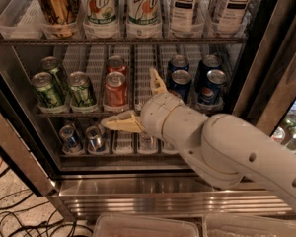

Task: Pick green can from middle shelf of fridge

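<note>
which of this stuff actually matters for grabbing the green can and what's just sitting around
For the job:
green cans, three, at the left of the middle shelf
fridge
gripper, open, at that shelf, just right of the red cans

Just there:
red cans
Pepsi cans
top-shelf bottles
floor cables

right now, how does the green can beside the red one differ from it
The green can is green; the red can is red. The green can stands left, farther from the gripper, which hovers open by the red can. Both stand upright, silver-topped, on the middle shelf.
</note>
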Controlling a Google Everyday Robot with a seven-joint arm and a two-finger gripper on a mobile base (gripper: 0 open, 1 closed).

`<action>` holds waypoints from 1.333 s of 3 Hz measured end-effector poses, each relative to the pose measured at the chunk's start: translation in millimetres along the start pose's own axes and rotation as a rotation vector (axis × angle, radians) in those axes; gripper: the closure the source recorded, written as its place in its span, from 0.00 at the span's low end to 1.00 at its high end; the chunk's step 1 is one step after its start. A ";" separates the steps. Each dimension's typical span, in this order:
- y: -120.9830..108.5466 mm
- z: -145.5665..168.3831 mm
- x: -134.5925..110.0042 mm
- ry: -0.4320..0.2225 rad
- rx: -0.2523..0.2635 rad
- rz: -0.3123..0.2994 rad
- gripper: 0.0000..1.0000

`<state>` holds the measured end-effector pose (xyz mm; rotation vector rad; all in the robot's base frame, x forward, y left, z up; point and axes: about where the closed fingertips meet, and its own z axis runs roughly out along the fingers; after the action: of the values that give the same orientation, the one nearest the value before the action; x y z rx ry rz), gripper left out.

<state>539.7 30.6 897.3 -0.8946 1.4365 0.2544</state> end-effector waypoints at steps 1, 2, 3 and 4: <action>16.5 -7.2 28.9 -0.014 0.072 0.114 0.00; 59.5 9.8 0.6 -0.083 0.073 0.181 0.00; 48.7 9.6 -4.9 -0.078 0.133 0.187 0.00; 48.7 9.7 -4.7 -0.078 0.133 0.187 0.00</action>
<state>514.6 70.9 882.3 -0.6367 1.4485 0.3263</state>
